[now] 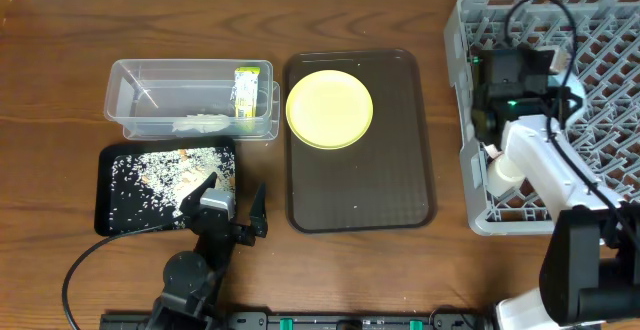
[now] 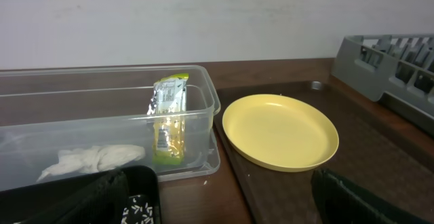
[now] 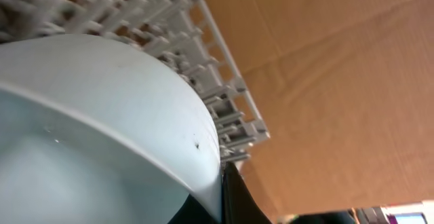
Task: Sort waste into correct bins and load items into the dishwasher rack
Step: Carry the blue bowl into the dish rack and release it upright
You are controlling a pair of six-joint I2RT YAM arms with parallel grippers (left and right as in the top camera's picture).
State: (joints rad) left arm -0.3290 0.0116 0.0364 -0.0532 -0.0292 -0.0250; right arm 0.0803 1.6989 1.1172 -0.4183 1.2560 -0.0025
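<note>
The grey dishwasher rack [image 1: 612, 60] fills the table's right end, with the right gripper [image 1: 488, 125] lowered over its left side. At centre lies the dark brown serving tray [image 1: 370, 185], which carries the pale yellow plate [image 1: 329, 109] at its far-left corner. To the left, the clear tub [image 1: 118, 100] holds the green-and-yellow wrapper [image 1: 246, 90], upright against its right wall, and crumpled white paper [image 1: 200, 124]. The black tray [image 1: 108, 215] just in front of it is strewn with rice scraps [image 1: 170, 170]. The left gripper [image 1: 230, 198] hangs at that tray's right edge, fingers spread wide and empty. In the right wrist view one dark finger [image 3: 234, 200] lies against the rim of a light blue bowl [image 3: 102, 115] by the rack's lattice; whether it is clamped cannot be told
</note>
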